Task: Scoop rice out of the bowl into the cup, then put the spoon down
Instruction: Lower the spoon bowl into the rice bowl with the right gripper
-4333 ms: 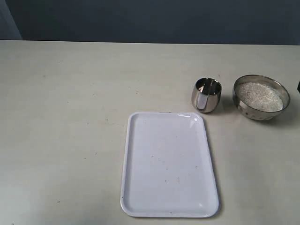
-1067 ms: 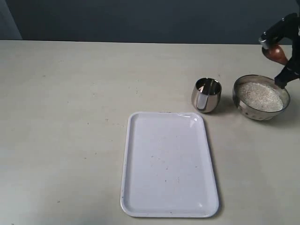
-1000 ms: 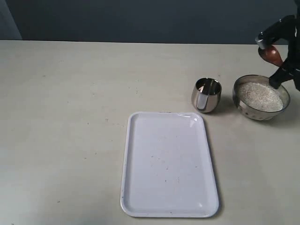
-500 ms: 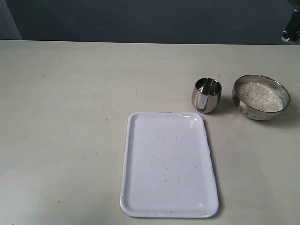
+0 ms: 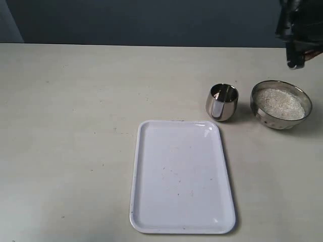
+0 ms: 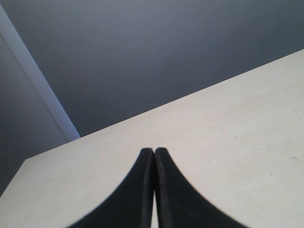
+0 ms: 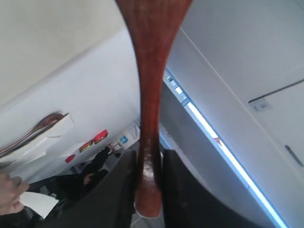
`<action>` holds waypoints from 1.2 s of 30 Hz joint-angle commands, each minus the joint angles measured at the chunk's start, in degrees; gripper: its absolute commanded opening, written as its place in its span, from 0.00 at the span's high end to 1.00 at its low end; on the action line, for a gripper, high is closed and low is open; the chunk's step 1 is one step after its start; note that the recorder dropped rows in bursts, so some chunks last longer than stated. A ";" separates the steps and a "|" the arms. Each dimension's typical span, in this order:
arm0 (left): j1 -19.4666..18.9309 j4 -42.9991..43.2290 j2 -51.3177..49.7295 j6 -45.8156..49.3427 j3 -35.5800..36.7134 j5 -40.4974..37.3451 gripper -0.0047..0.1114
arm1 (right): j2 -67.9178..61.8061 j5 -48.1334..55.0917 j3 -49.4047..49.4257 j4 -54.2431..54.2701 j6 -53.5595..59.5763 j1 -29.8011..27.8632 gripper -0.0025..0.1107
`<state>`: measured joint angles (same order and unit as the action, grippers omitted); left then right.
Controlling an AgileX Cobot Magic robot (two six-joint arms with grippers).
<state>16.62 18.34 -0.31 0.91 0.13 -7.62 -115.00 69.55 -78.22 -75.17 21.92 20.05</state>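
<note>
Right wrist view: the right gripper point(image 7: 148, 159) clamps the spoon point(image 7: 151, 95) by its slim handle, and the oval end is cut off by the frame. The rice point(image 5: 280, 103) sits in the bowl point(image 5: 275, 122) near the right edge of the table point(image 5: 75, 126), with the cup point(image 5: 222, 102) just beside it. The left gripper point(image 6: 154, 164) is pinched closed.

A white rectangular tray point(image 5: 182, 176) lies flat on the pale table point(image 5: 75, 126) before a dark wall point(image 5: 151, 20).

The right gripper point(image 7: 148, 183) held the slim handle of the reddish-brown wooden spoon point(image 7: 151, 85) between its two dark jaws, the handle widening away from them. Behind were pale walls point(image 7: 90, 99) and a bright light strip point(image 7: 223, 147).
</note>
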 commanded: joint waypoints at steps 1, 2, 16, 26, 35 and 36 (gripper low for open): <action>0.03 -0.24 0.31 -0.46 -0.13 0.56 0.96 | -2.74 0.41 0.25 0.01 1.15 2.92 0.98; 0.03 -0.24 0.31 -0.46 -0.13 0.56 0.96 | -2.90 0.41 0.25 0.01 1.43 3.36 0.98; 0.03 -0.24 0.31 -0.46 -0.13 0.56 0.96 | -0.75 0.41 1.09 8.86 4.05 3.65 0.98; 0.03 -0.24 0.31 -0.46 -0.13 0.56 0.96 | 2.64 0.41 10.45 1.65 3.78 3.41 0.98; 0.03 -0.24 0.31 -0.46 -0.13 0.56 0.96 | 0.41 0.41 10.45 1.25 3.78 3.41 0.98; 0.03 -0.24 0.31 -0.46 -0.13 0.56 0.96 | 0.41 0.41 10.45 1.25 3.78 3.41 0.98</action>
<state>16.62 18.34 -0.31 0.91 0.13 -7.62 -114.67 69.58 -67.90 -72.88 25.74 23.64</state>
